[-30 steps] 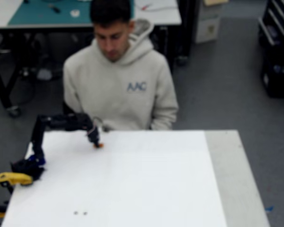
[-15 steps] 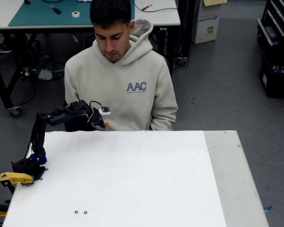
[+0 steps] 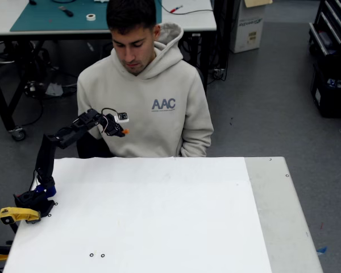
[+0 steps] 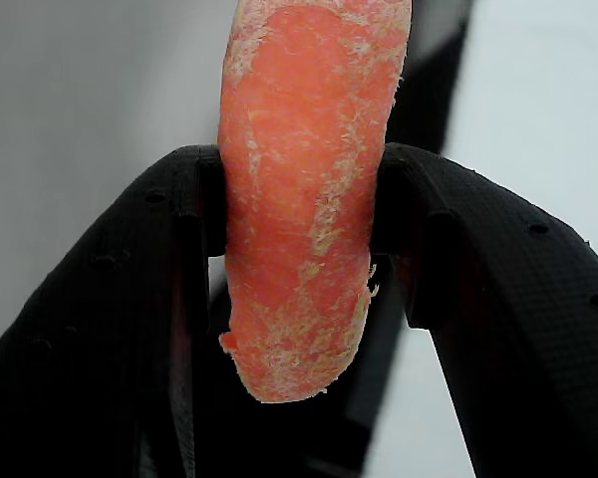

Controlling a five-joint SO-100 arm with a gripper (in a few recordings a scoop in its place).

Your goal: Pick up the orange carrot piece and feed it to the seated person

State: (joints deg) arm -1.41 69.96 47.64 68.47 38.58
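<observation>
From my remote station: arm [image 3: 57,142] is black w/ slim links; base joint [image 3: 44,191] has a blue section. Yellow plastic part [image 3: 17,215] sits at base, on table's left edge. Thin black cable loops over wrist; small white module [image 3: 123,118] mounted there. Gripper [image 4: 299,214] fingers [image 4: 498,299] in wrist view are matte black, fine woven print texture, small round holes along outer faces, stepped pads inside. No markings legible on arm at this res.
</observation>
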